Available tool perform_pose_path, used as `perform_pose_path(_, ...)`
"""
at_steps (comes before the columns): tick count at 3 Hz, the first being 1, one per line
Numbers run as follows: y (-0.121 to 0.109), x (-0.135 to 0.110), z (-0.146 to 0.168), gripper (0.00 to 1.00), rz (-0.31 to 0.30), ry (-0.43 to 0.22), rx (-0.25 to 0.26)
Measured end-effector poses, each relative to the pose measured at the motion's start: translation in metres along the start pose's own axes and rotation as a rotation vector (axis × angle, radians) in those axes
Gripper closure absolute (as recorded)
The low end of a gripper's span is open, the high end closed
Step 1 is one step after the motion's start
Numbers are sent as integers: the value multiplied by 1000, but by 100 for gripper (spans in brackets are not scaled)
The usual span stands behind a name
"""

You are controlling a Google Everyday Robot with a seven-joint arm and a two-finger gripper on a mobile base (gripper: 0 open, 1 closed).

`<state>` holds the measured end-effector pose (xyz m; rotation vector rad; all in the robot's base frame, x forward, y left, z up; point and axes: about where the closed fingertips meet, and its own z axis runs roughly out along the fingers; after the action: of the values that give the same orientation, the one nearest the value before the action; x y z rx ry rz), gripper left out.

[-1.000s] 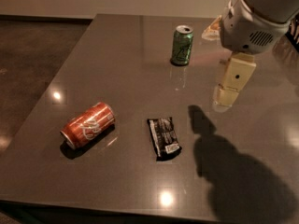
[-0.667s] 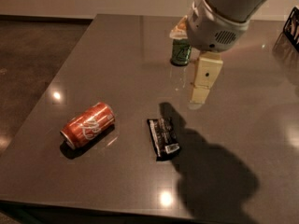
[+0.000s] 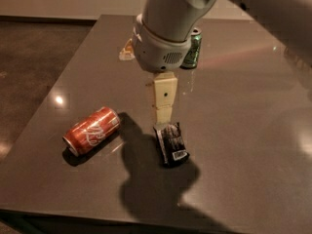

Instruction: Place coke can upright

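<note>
Nearest on the dark table is the arm's broad shadow, spreading from the near edge up toward the middle.

Just beyond it on the left, the coke can lies on its side. Its long axis runs from near-left to far-right. One silver end faces near-left toward the table's left edge, and the other end points far-right toward the table's middle. The white script faces up. Which end is the top cannot be made out.

To the can's right, apart from it, a black packet lies flat, with a small white label at its near end.

The gripper hangs pointing down at a slight tilt right over the packet's far end. It is well above the packet and does not touch it. It is seen edge-on mostly as one cream strip, but it is wide open, and nothing is seen in its hold. It is well apart from the coke can.

Farther back, the grey wrist housing hides the left part of an upright green can and part of the gripper's other finger on the left.
</note>
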<state>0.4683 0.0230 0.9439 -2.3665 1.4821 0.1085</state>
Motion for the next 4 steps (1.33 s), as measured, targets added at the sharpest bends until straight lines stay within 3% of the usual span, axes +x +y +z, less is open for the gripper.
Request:
perform_pose_path(2, 7, -63, 53, 0, -218, 35, -125)
perform_pose_path(3, 8, -84, 73, 0, -282, 56, -168)
perform_pose_path(4, 8, -93, 98, 0, -305, 86, -214)
